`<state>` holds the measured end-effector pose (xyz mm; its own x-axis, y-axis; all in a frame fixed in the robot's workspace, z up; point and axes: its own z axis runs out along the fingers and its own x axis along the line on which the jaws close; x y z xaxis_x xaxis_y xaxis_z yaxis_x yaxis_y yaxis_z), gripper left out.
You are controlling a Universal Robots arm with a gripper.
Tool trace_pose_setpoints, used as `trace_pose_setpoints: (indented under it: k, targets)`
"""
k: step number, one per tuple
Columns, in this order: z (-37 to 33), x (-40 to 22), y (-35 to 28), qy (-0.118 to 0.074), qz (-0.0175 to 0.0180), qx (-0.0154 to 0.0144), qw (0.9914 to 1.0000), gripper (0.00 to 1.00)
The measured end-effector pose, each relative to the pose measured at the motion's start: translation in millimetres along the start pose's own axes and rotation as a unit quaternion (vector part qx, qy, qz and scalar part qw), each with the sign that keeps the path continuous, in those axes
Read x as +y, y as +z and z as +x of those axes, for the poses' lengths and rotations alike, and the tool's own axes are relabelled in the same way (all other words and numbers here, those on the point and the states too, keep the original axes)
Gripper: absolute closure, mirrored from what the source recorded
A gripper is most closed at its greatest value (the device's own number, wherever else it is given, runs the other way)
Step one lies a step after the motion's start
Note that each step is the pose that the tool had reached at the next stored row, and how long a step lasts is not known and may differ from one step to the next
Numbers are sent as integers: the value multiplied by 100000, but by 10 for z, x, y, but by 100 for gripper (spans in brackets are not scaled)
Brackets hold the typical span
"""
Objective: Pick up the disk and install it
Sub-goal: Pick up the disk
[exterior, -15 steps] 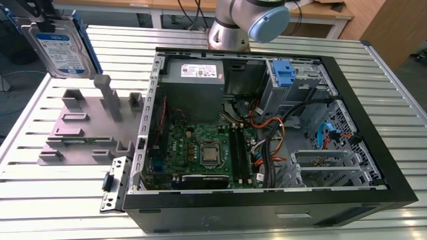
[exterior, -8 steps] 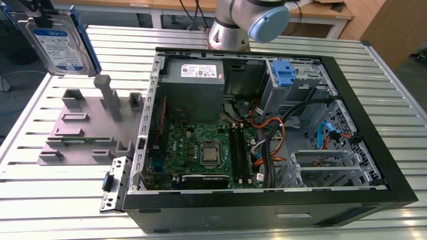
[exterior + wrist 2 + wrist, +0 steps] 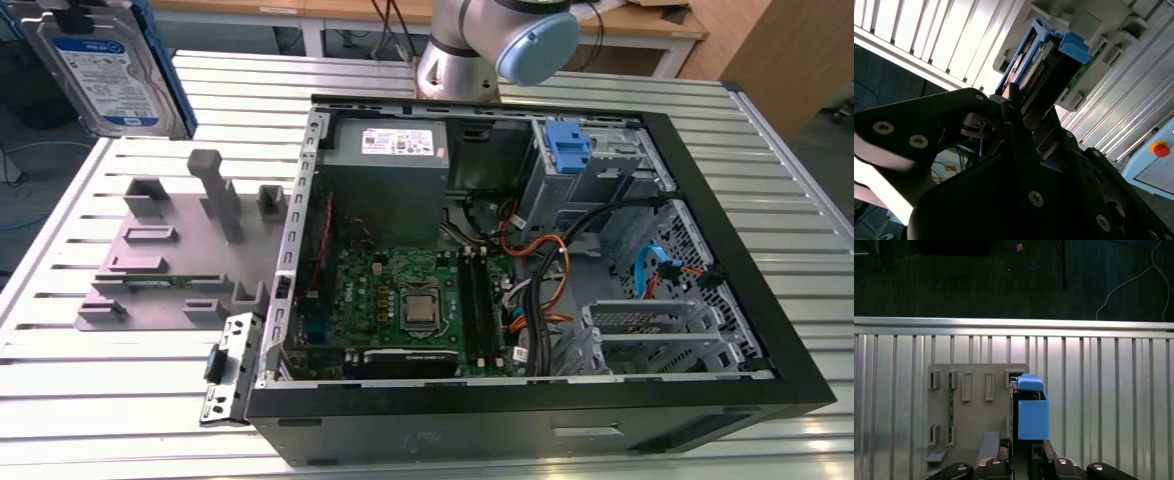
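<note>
Pincer (image 3: 1025, 446) clamped on the flat silver-grey hard-drive disk with blue plastic side rails (image 3: 107, 70), above slatted metal desk (image 3: 747, 150) — end-only hold, so it could twist or drop.

Silver arm (image 3: 458, 62), pale-blue joint cap (image 3: 541, 46), black hand (image 3: 1013, 104) with screws (image 3: 1035, 198).

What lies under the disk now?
In the first wrist view: grey fixture plate and slatted table below the disk; the plate's edge beneath it is covered.
</note>
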<state>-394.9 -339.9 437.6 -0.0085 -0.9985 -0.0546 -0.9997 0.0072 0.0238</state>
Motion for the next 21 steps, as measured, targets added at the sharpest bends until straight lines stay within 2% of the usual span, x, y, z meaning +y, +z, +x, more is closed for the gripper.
trace_pose_setpoints:
  k: [3,13,17,21]
  targets:
    - [-2,1,-41,-2,15,-2,100000,65]
    - [-3,1,-60,-1,-2,35,100000,65]
    - [-7,3,-124,1,7,32,100000,65]
    - [-12,5,-214,-1,11,30,100000,65]
